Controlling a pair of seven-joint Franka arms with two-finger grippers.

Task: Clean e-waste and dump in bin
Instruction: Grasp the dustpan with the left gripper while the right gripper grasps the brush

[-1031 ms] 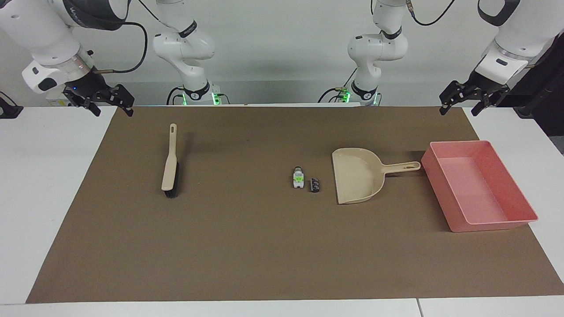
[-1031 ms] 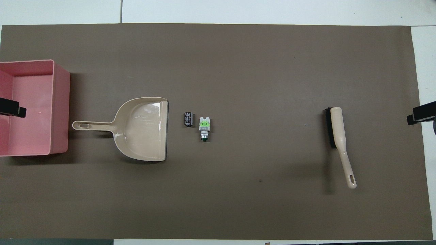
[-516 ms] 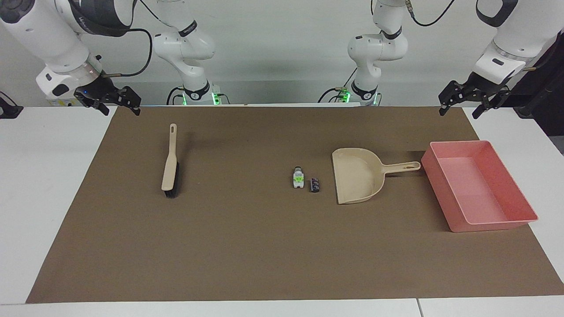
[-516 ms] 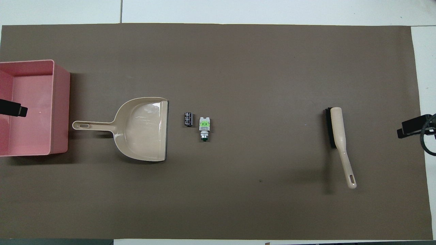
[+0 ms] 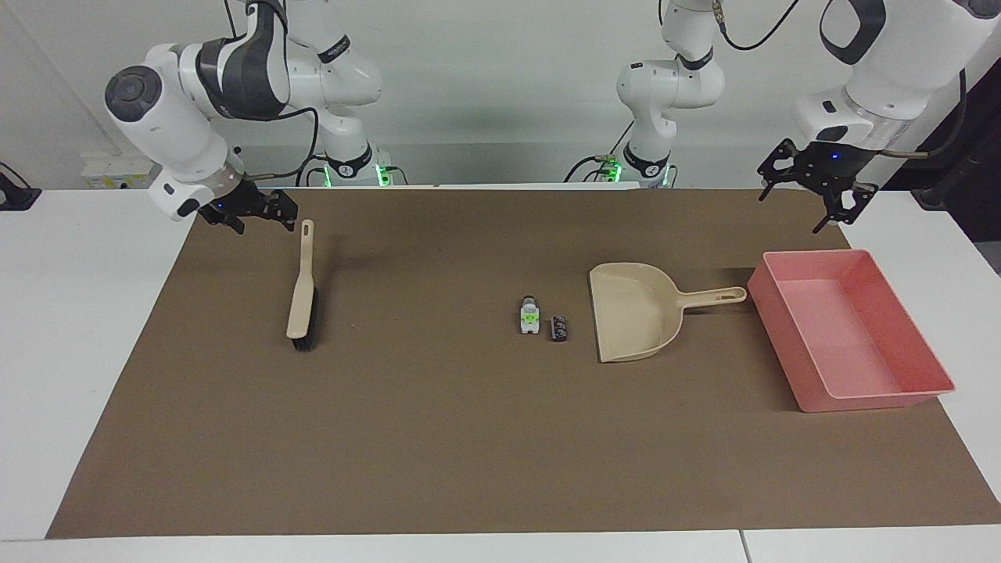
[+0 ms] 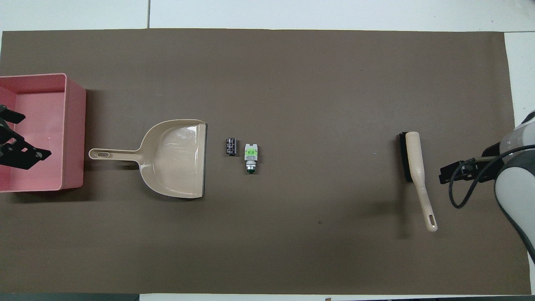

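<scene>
With the dustpan (image 5: pixel 635 311) as landmark, the two e-waste pieces — a white block with a green patch (image 5: pixel 530 314) and a dark stubby cylinder (image 5: pixel 559 328) — lie just beside its open lip, and the pink bin (image 5: pixel 848 328) sits off its handle end. The right gripper (image 5: pixel 252 213), fingers spread and empty, hangs by the brush (image 5: pixel 302 288), well apart from the dustpan; the left gripper (image 5: pixel 813 190), also spread and empty, hangs above the table near the bin. A sound grasp likely takes the brush handle squarely — while the left gripper steadies the dustpan handle.

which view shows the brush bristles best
The overhead view: the brush lies with its black bristles showing as a full strip alongside the beige back. In the facing view the brush covers most of them; only a dark edge shows.
</scene>
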